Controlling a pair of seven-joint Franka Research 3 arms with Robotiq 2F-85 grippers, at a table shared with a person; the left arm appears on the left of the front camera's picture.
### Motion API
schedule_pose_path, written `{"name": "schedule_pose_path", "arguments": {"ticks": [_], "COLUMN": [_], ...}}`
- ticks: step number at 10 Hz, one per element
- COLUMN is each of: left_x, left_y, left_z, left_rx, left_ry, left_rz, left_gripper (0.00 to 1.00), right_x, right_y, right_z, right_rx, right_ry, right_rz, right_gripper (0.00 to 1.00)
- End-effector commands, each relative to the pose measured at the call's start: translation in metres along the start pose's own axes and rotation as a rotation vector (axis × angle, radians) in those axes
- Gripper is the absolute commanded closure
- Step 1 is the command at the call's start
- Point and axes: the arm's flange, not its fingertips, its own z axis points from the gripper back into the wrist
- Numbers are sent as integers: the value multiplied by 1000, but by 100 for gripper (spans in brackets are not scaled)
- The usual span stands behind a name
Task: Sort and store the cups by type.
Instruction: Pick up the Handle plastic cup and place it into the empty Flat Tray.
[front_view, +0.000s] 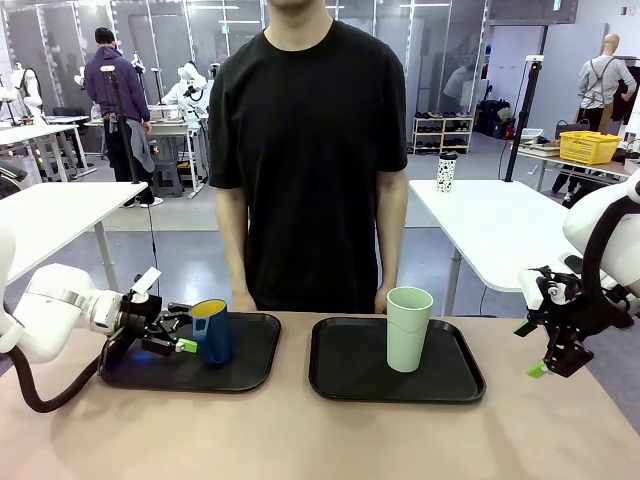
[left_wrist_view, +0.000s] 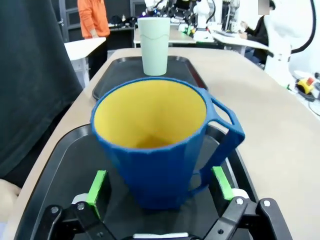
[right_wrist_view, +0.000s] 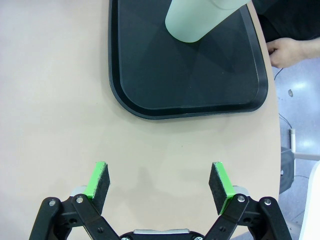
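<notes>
Tan tabletop (front_view: 300, 430) carries two black trays: the left tray (front_view: 250, 365) holds the dark blue mug (front_view: 212, 331) with yellow inside, the right tray (front_view: 340, 370) holds the taller mint-green tumbler (front_view: 408, 328), upright, with a person in a black T-shirt (front_view: 305, 150) at the far edge. Left gripper (left_wrist_view: 159, 186) stands wide, green pads either side of the mug's base, contact not discernible. Right gripper (right_wrist_view: 159, 181) stands wide over bare table, off the right side of the right tray.

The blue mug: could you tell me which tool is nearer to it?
Left. The left tool stands open around the blue mug on its tray; the right tool hangs open past the other tray.
</notes>
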Motion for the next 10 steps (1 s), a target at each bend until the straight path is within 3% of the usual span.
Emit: {"name": "schedule_pose_path", "arguments": {"ticks": [1, 6, 10], "left_x": [8, 31, 85], "left_y": [-13, -34, -70], "left_z": [8, 42, 67], "left_rx": [37, 109, 253], "left_ry": [53, 192, 536], "left_rz": [-17, -42, -30], "left_gripper": [0, 0, 0], "right_x": [1, 1, 1], "right_y": [-4, -4, -4], "right_z": [-1, -1, -1], "right_rx": [-3, -3, -3], "right_ry": [-19, -19, -19], "right_rz": [-15, -15, -15], "right_gripper": [0, 0, 0]}}
